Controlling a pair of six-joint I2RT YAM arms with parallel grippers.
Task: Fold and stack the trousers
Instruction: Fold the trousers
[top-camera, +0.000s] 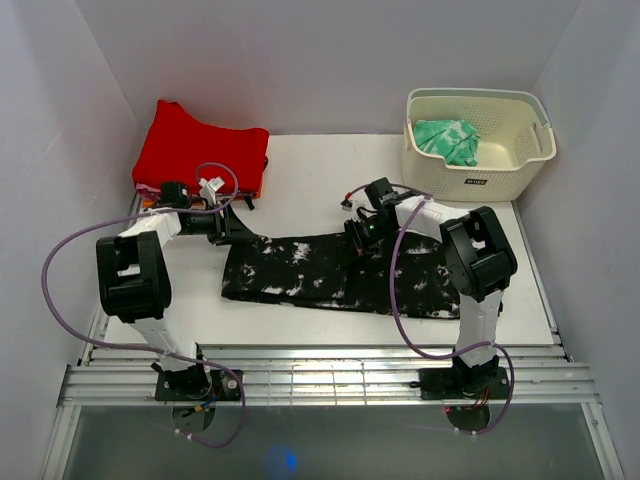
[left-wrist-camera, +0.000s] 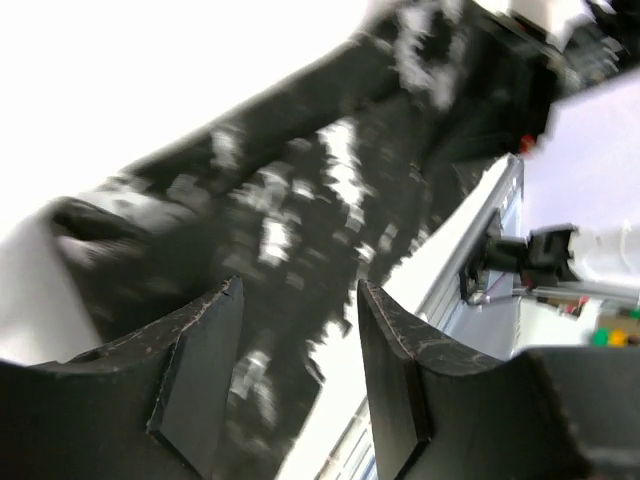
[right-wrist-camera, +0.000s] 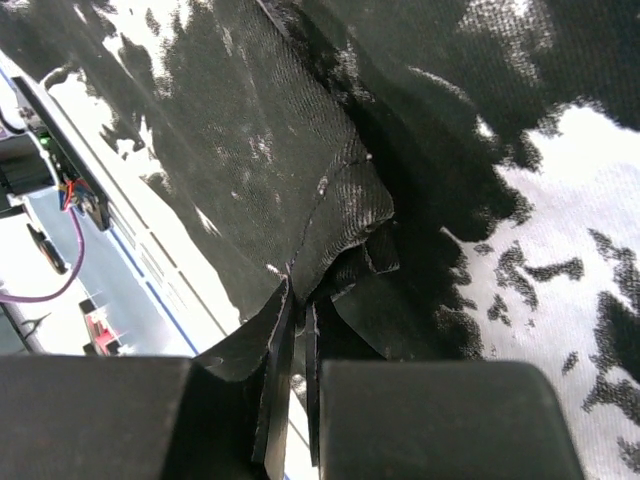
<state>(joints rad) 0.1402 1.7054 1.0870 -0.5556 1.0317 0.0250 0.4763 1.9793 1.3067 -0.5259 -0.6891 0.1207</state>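
Observation:
The trousers (top-camera: 320, 275), black with white splatter marks, lie as a long band across the middle of the white table (top-camera: 310, 175). My left gripper (top-camera: 238, 228) hovers at their far left corner. In the left wrist view its jaws (left-wrist-camera: 300, 290) stand open with nothing between them, and the blurred trousers (left-wrist-camera: 300, 200) stretch away beyond. My right gripper (top-camera: 357, 237) sits at the far edge of the trousers near their middle. In the right wrist view it (right-wrist-camera: 298, 300) is shut on a raised fold of the trousers (right-wrist-camera: 250, 150).
A red garment (top-camera: 200, 150) lies folded at the back left, just behind the left gripper. A cream basket (top-camera: 480, 175) with a green patterned cloth (top-camera: 447, 140) stands at the back right. Metal rails (top-camera: 320, 375) run along the near edge. White walls close in both sides.

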